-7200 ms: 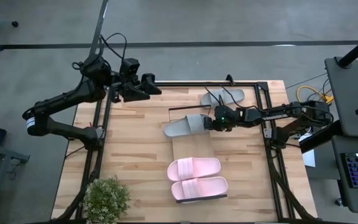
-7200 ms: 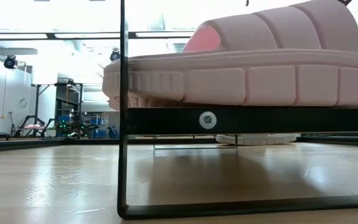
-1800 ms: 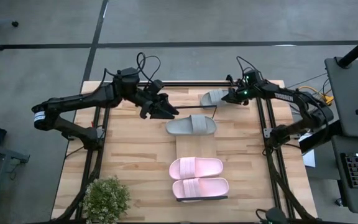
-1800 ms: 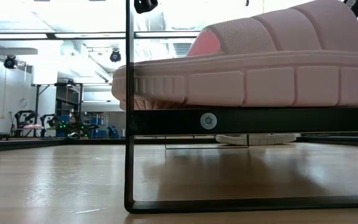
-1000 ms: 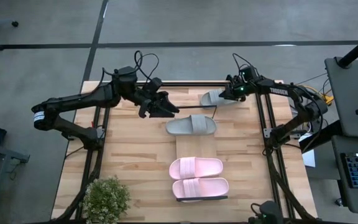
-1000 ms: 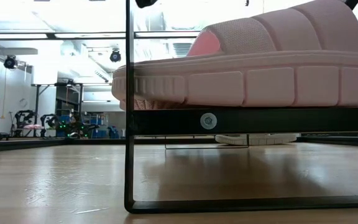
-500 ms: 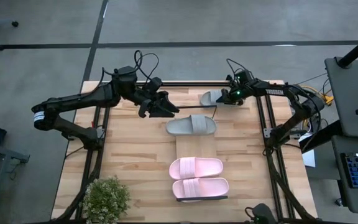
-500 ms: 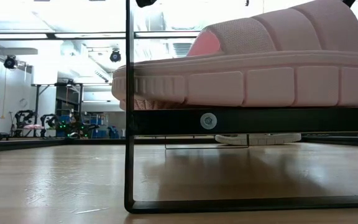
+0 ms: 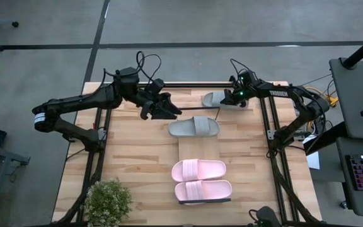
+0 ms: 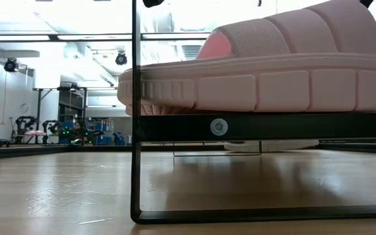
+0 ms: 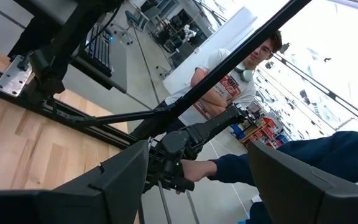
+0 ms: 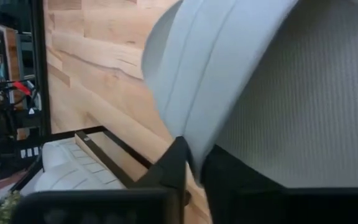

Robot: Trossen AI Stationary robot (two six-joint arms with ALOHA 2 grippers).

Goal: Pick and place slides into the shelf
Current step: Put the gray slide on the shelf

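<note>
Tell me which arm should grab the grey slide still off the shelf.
The right. Its gripper is already at that grey soft slide by the table's far edge; the left gripper hovers open beside the shelved grey slide.

On your shelf (image 9: 193, 149), two slides (image 9: 200, 180) lie side by side at the near end, and a third (image 9: 194, 127) sits at the far end. The fourth slide (image 9: 217, 99) lies on the table (image 9: 131, 157), far right of the shelf.
</note>
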